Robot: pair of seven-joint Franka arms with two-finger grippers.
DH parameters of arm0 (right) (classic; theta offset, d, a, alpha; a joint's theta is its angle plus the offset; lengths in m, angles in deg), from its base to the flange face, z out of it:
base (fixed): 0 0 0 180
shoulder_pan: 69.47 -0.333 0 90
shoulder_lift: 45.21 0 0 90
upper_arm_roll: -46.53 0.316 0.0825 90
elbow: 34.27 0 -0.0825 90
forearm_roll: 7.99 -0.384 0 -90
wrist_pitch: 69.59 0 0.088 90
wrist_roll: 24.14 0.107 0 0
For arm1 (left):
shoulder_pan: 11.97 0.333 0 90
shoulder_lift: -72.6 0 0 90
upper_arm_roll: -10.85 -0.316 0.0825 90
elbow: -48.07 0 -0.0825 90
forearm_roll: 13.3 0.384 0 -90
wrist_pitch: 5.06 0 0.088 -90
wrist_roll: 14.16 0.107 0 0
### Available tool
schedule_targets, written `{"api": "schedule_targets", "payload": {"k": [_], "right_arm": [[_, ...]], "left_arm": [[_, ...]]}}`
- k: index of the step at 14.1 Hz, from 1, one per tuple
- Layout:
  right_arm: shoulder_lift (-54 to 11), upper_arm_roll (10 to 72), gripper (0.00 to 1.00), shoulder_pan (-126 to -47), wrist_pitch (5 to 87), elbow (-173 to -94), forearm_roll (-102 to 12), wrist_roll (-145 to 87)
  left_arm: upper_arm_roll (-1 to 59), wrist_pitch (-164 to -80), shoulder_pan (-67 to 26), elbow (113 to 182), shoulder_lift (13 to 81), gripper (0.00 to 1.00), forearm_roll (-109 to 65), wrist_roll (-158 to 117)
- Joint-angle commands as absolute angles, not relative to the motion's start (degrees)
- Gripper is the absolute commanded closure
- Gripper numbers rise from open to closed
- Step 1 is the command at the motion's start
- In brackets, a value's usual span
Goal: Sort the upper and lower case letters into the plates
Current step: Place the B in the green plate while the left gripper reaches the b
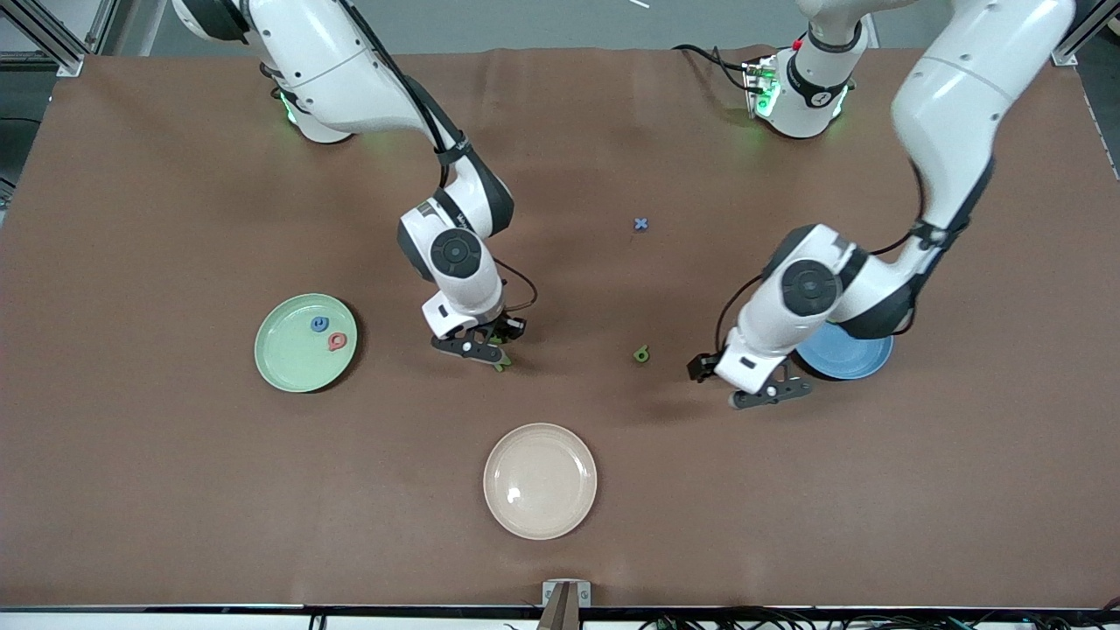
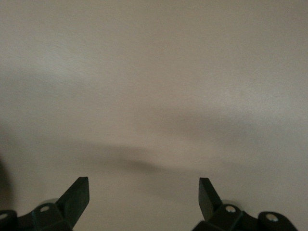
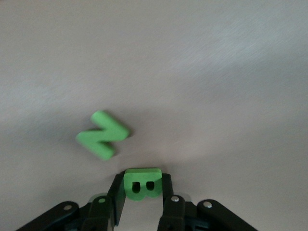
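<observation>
The mint green plate (image 1: pixel 289 363) lies toward the right arm's end and holds a small blue letter (image 1: pixel 319 324) and a red letter (image 1: pixel 337 341). The blue plate (image 1: pixel 853 357) lies toward the left arm's end, partly hidden under the left arm. My right gripper (image 1: pixel 477 347) is low over the table between the plates, shut on a green letter B (image 3: pixel 142 185). A green letter N (image 3: pixel 102 134) lies on the cloth just beside it. My left gripper (image 1: pixel 770 394) is open and empty over bare cloth (image 2: pixel 144 185), next to the blue plate.
A cream-beige plate (image 1: pixel 540 479) lies nearest the front camera, mid-table. A small green letter (image 1: pixel 642 353) lies between the two grippers. A small blue x-shaped letter (image 1: pixel 641 224) lies farther from the camera. The brown cloth covers the whole table.
</observation>
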State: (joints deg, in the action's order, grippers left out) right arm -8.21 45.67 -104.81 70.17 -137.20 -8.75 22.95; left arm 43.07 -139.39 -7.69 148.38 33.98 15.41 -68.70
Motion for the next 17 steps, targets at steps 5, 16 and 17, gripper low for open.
{"api": "schedule_targets", "payload": {"k": [5,16,17], "right_arm": [[-25.0,46.2,1.0,-89.8,64.5,-150.4,-7.6,-3.3],[-26.8,46.4,0.99,-70.2,73.8,-162.1,-8.1,-31.3],[-26.1,46.4,0.99,-69.7,74.1,-162.1,-8.1,-31.4]], "left_arm": [[37.2,-136.3,-20.5,136.1,26.6,0.0,13.3,-79.4],[37.0,-135.9,-23.0,136.0,24.6,0.0,11.5,-92.3],[37.0,-135.9,-22.9,137.4,24.9,0.0,11.5,-93.9]]}}
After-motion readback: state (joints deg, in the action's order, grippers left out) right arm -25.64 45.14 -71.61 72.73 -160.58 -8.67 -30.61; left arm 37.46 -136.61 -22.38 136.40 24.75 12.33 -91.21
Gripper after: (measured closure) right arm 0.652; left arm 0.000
